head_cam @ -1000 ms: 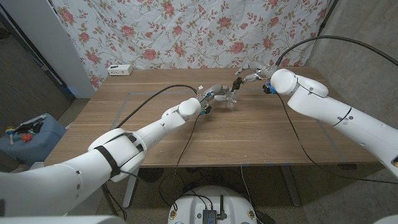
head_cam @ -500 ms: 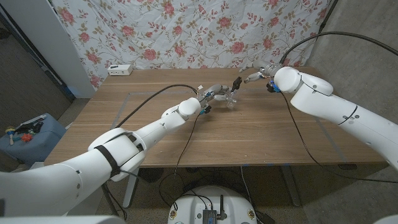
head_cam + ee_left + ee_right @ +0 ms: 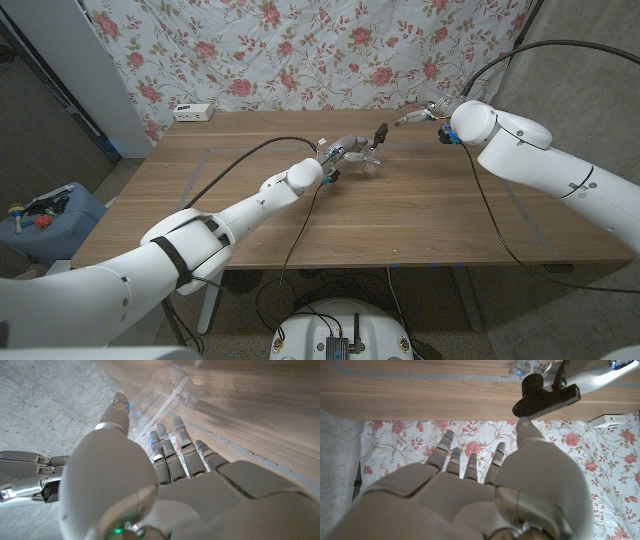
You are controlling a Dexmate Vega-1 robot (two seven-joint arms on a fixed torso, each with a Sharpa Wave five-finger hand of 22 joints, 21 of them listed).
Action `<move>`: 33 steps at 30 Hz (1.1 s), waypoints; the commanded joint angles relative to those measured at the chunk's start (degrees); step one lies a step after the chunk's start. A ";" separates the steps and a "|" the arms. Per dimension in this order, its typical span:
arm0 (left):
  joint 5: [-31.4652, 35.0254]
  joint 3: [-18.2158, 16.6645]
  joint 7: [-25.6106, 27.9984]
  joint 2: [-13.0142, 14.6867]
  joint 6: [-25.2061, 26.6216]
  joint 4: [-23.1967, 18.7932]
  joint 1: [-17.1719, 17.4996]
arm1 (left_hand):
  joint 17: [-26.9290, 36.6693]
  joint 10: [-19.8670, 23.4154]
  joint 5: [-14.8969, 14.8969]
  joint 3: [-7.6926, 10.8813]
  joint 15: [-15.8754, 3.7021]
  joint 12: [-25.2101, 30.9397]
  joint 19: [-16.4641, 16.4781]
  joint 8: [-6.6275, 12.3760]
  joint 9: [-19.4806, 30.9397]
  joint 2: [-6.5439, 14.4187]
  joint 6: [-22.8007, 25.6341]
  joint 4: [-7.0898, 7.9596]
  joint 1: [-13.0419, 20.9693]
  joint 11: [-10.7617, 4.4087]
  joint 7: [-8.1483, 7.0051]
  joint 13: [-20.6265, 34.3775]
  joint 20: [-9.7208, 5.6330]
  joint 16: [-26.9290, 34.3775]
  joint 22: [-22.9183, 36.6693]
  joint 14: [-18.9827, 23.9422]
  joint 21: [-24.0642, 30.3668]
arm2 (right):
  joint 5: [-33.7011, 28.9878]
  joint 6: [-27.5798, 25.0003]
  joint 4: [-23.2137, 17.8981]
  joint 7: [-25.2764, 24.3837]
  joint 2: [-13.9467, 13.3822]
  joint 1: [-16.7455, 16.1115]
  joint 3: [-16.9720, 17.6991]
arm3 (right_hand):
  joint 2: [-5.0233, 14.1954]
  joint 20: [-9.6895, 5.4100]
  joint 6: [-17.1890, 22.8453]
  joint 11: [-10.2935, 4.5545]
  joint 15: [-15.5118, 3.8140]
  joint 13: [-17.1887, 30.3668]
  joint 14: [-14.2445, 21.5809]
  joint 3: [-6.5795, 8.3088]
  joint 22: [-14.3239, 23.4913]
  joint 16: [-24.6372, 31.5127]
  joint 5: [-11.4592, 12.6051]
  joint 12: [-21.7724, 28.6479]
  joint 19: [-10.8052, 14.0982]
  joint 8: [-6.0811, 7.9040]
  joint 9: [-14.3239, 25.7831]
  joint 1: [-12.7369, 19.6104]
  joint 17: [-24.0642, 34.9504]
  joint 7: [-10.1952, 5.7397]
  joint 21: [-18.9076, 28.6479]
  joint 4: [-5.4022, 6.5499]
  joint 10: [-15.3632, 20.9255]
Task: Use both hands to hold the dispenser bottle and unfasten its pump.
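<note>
Left robot hand (image 3: 345,152) grips the clear dispenser bottle (image 3: 368,160) near the middle of the tabletop (image 3: 420,215), toward the far half; in the left wrist view its fingers (image 3: 172,447) wrap the transparent body (image 3: 165,402) with the thumb on the other side, bottle lying close over the wood. Black pump (image 3: 381,133) sticks up from the bottle's top, and in the right wrist view the pump head (image 3: 545,400) sits just past the thumb tip of the right robot hand (image 3: 480,467), apparently not touching. Right robot hand (image 3: 428,115) is open, fingers spread, holding nothing, hovering near the far right part of the tabletop, a clear gap from the pump. Judgement: the right hand has already been at the pump and has just drawn back from it. Risks: bottle is smooth and see-through, so it could spin inside the left grip once torque is applied; a grab on the nozzle rather than the collar could just swivel the head; a sideways push could tip or slide the bottle out of the fingers. Cables (image 3: 300,215) trail across the wood from both arms and could snag on a wrist turn. Room: wide bare wood in front and to both sides of the bottle, far edge and floral cloth (image 3: 300,50) close behind, white box (image 3: 193,112) well apart at the far left corner.
</note>
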 commanded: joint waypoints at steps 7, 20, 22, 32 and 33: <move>2.12 0.01 3.83 1.07 2.04 -3.78 1.62 | 0.07 4.93 0.29 2.41 -4.87 0.13 0.34 0.07 0.16 6.19 5.24 2.01 -3.74 -4.23 -0.92 6.51 -5.11 0.09 0.01 1.03 0.11 | 2.68 0.59 -2.59 -4.07 -1.50 -3.27 2.59 | -1.56 -0.04 0.90 0.39 0.36 0.27 1.72 -2.18 0.21 0.55 -0.10 0.54 1.92 -0.25 0.33 -5.41 0.19 2.43 0.66 1.58 1.71; 3.47 -0.14 6.61 1.61 3.46 -6.15 2.58 | 0.08 5.07 0.38 2.61 -4.79 0.06 0.55 0.02 0.17 6.41 5.31 1.98 -3.64 -4.22 -0.93 6.62 -4.96 0.08 0.01 1.11 0.15 | 2.71 1.87 -3.57 -5.66 -1.92 -4.26 2.36 | -4.35 1.06 0.81 0.90 0.50 0.29 2.81 -4.77 0.21 0.69 -0.08 0.56 1.09 -0.60 0.34 -10.74 0.23 4.37 -0.05 2.83 2.56; 3.55 -0.10 6.64 1.56 3.44 -6.09 2.54 | 0.10 4.97 0.39 2.61 -4.82 0.00 0.54 0.01 0.17 6.41 5.32 1.98 -3.65 -4.29 -0.87 6.64 -4.95 0.06 0.01 1.06 0.13 | 2.78 2.03 -3.64 -5.83 -1.84 -4.42 2.46 | -4.74 1.35 0.82 0.86 0.54 0.30 2.95 -5.03 0.20 0.70 -0.04 0.55 0.91 -0.62 0.34 -11.18 0.22 4.54 -0.13 2.87 2.61; 4.01 0.12 7.17 1.18 3.58 -5.72 2.26 | 0.04 5.05 0.47 2.74 -4.80 -0.07 0.60 0.03 0.17 6.46 5.53 2.03 -3.75 -4.24 -0.86 6.72 -4.96 0.03 0.01 1.24 0.12 | 0.90 0.21 -4.37 -3.37 -1.77 -2.08 -0.50 | -6.28 2.93 0.52 1.75 2.02 0.33 2.53 -6.00 0.19 0.24 0.35 -0.04 -0.48 -0.65 0.63 -13.35 0.17 6.80 -0.50 2.97 1.47; 4.13 0.15 7.36 1.16 3.62 -5.73 2.25 | 0.04 5.10 0.46 2.73 -4.78 -0.06 0.58 0.03 0.17 6.45 5.54 2.04 -3.78 -4.25 -0.86 6.73 -4.96 0.03 0.01 1.24 0.11 | 0.68 0.07 -4.42 -3.02 -1.77 -1.79 -0.83 | -6.40 3.24 0.61 1.97 2.33 0.34 2.46 -6.06 0.19 0.18 0.41 -0.09 -0.62 -0.57 0.72 -13.54 0.17 7.08 -0.51 2.95 1.34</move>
